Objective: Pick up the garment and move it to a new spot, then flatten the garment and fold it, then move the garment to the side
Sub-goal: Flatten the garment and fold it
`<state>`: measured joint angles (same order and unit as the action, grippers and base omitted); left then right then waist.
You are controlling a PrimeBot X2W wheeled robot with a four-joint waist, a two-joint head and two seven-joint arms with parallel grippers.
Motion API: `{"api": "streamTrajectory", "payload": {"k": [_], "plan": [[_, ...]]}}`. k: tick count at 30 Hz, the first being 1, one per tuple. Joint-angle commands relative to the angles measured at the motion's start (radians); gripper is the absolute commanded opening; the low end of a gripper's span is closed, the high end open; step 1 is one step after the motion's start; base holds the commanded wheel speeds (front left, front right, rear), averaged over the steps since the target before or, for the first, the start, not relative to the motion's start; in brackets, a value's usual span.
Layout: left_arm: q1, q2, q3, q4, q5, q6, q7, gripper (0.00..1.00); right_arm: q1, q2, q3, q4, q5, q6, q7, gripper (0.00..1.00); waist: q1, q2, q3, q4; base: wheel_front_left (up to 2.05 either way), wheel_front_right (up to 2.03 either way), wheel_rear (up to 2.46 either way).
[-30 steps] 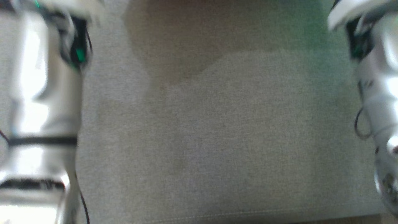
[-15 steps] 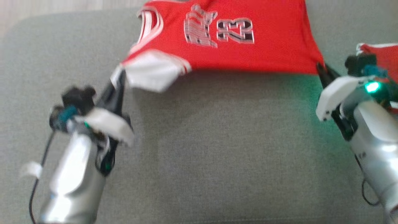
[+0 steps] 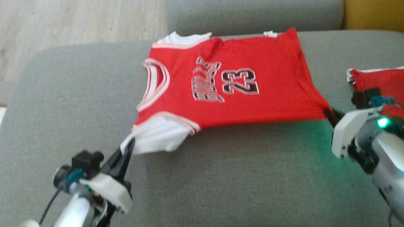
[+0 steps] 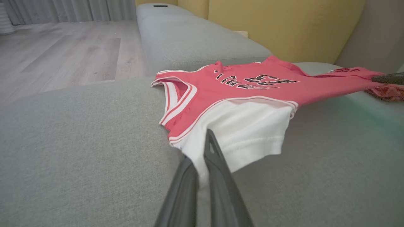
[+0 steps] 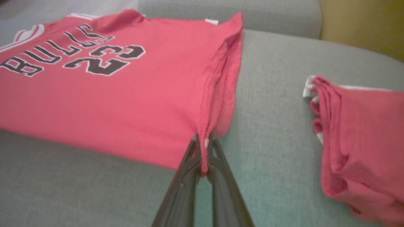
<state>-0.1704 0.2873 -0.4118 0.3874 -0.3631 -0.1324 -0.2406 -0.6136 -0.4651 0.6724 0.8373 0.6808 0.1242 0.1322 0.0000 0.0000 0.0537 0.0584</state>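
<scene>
The garment [image 3: 233, 85] is a red jersey with white sleeves, a black "23" and white trim, spread face-up on the grey sofa cushion [image 3: 221, 176]. My left gripper [image 3: 130, 142] is shut on the edge of its near white sleeve [image 4: 246, 132], as the left wrist view [image 4: 203, 148] confirms. My right gripper [image 3: 327, 111] is shut on the jersey's near hem corner [image 5: 203, 148], which is pinched between the dark fingers. The near edge of the jersey is held stretched and slightly lifted between both grippers.
A second red garment [image 3: 378, 83] lies folded on the cushion at the right, beside my right wrist [image 5: 356, 132]. Another grey sofa seat [image 3: 252, 14] runs along the far side, with a yellow backrest [image 4: 284, 25] behind. Wooden floor [image 3: 79, 25] lies beyond the cushion's left end.
The head camera has swung up from bare cushion to the whole jersey. Both grippers stay shut on the jersey's near edge, and the jersey lies lower and flatter in the picture.
</scene>
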Motion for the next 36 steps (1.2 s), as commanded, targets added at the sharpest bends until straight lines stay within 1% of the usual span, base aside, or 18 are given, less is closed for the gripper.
{"api": "streamTrajectory", "payload": {"k": [1, 4, 7, 11, 14, 17, 21, 24, 30, 36], "plan": [[-0.024, 0.045, 0.039, -0.042, -0.004, 0.002, 0.000, 0.00, 0.013, -0.040, 0.010, -0.027, 0.019, 0.007, 0.013, 0.00, 0.0000, 0.0000, -0.022, 0.004, 0.00, 0.00, 0.00], [0.042, 0.076, 0.017, -0.102, 0.009, 0.003, 0.023, 0.00, 0.062, -0.078, 0.039, -0.075, 0.072, 0.007, 0.066, 0.00, 0.0000, 0.0000, -0.054, 0.011, 0.00, 0.00, 0.00], [0.119, 0.095, 0.009, -0.177, 0.001, 0.015, 0.057, 0.00, 0.112, -0.115, 0.062, -0.129, 0.120, 0.007, 0.122, 0.00, 0.0000, 0.0000, -0.078, 0.015, 0.00, 0.00, 0.00], [0.208, 0.137, 0.003, -0.274, -0.005, 0.030, 0.111, 0.00, 0.184, -0.169, 0.063, -0.207, 0.204, 0.007, 0.227, 0.00, 0.0000, 0.0000, -0.089, 0.022, 0.00, 0.00, 0.00], [0.239, 0.157, 0.010, -0.327, -0.011, 0.042, 0.130, 0.00, 0.219, -0.215, 0.050, -0.268, 0.231, 0.007, 0.264, 0.00, 0.0000, 0.0000, -0.087, 0.024, 0.00, 0.00, 0.00], [0.229, 0.166, 0.010, -0.360, -0.004, 0.049, 0.146, 0.00, 0.226, -0.240, 0.024, -0.300, 0.224, 0.007, 0.277, 0.00, 0.0000, 0.0000, -0.080, 0.021, 0.00, 0.00, 0.00], [0.193, 0.166, 0.009, -0.370, 0.004, 0.054, 0.162, 0.00, 0.212, -0.235, -0.008, -0.311, 0.209, 0.007, 0.302, 0.00, 0.0000, 0.0000, -0.061, 0.012, 0.00, 0.00, 0.00], [0.136, 0.171, 0.005, -0.350, 0.026, 0.053, 0.170, 0.00, 0.188, -0.221, -0.034, -0.315, 0.182, 0.007, 0.335, 0.00, 0.0000, 0.0000, -0.033, 0.003, 0.00, 0.00, 0.00], [-0.014, 0.155, -0.003, -0.252, 0.037, 0.044, 0.199, 0.00, 0.133, -0.179, -0.088, -0.307, 0.120, 0.007, 0.403, 0.00, 0.0000, 0.0000, 0.046, -0.010, 0.00, 0.00, 0.00], [-0.162, 0.154, -0.050, -0.137, 0.058, 0.019, 0.199, 0.00, 0.078, -0.147, -0.122, -0.293, 0.065, 0.007, 0.427, 0.00, 0.0000, 0.0000, 0.108, -0.011, 0.00, 0.00, 0.00]]}}
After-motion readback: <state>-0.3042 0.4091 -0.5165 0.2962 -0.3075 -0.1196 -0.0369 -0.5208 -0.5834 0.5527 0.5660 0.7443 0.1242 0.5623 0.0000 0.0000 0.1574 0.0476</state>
